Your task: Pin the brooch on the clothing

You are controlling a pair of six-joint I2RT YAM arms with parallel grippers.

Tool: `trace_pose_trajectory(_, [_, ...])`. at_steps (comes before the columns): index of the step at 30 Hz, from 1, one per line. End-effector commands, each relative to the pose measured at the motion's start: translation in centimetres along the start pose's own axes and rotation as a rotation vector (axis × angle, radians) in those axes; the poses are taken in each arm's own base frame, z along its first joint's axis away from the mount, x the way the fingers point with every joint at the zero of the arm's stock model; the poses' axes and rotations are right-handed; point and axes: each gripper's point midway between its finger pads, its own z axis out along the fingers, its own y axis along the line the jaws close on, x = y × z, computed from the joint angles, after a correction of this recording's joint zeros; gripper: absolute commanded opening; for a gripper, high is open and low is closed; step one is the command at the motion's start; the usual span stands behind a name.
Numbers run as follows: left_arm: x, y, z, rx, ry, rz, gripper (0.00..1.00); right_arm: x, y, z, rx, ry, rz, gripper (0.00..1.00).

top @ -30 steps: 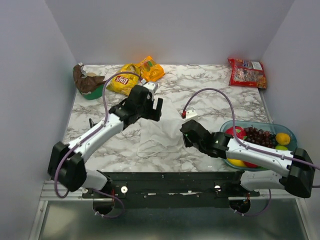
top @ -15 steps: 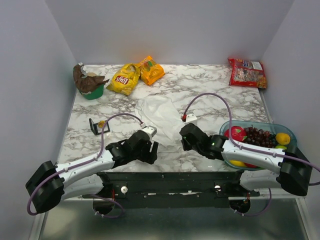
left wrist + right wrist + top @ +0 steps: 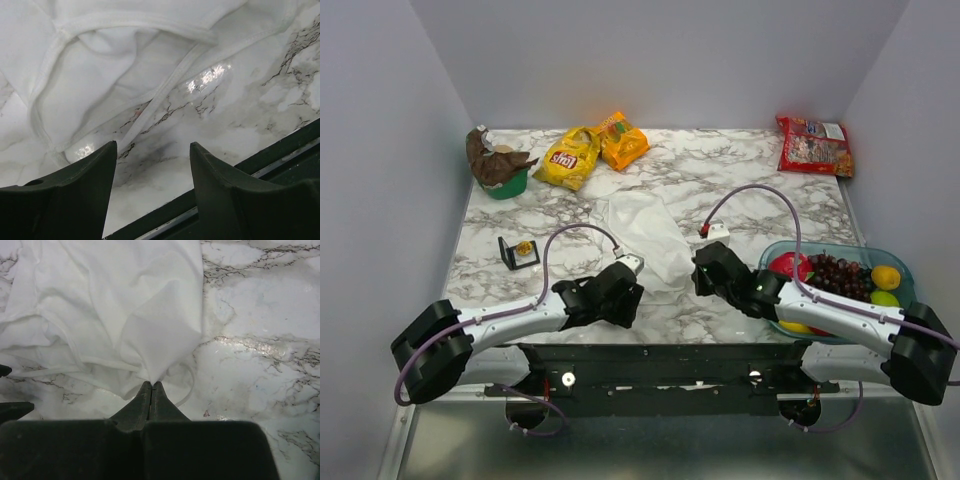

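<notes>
- Near the front edge of the table [image 3: 770, 170], the left pincer [image 3: 152, 147] is hovering with its jaws spread and nothing between them, marble showing in the gap.
- Just beyond it, the white clothing [image 3: 642, 230] is lying crumpled at the table's middle, its hem looping close to the left fingers [image 3: 90, 175].
- On the right, the right pincer [image 3: 151, 385] is pinching a fold at the clothing's near right edge, jaws pressed together on the fabric.
- Left of the clothing, well apart from both pincers, the brooch [image 3: 524, 247] is resting at the small black frame [image 3: 506, 253].
- Beside the right arm, a teal bowl [image 3: 840, 246] is holding fruit.
</notes>
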Motion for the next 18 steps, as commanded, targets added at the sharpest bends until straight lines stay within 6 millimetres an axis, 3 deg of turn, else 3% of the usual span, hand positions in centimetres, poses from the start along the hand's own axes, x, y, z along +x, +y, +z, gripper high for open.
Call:
trace_pose_trajectory(1, [-2.7,-0.2,0.3,-0.05,-0.05,0.055,0.68,0.0,0.0,-0.2,-0.024,-0.015,0.021,0.01])
trace_pose_trajectory(4, [-2.0,0.3,1.1,-0.1,0.012,0.085,0.63,-0.1,-0.1,-0.4,-0.029,-0.023,0.024,0.01])
trace_pose_trajectory(14, [-1.6,-0.9,2.0,-0.134,0.044,0.143,0.51,-1.0,-0.6,-0.9,-0.033,-0.059,0.038,0.01])
trace_pose_trajectory(18, [-0.6,-0.9,2.8,-0.155,0.091,0.164,0.49,-1.2,-0.7,-1.0,-0.033,-0.066,0.041,0.01])
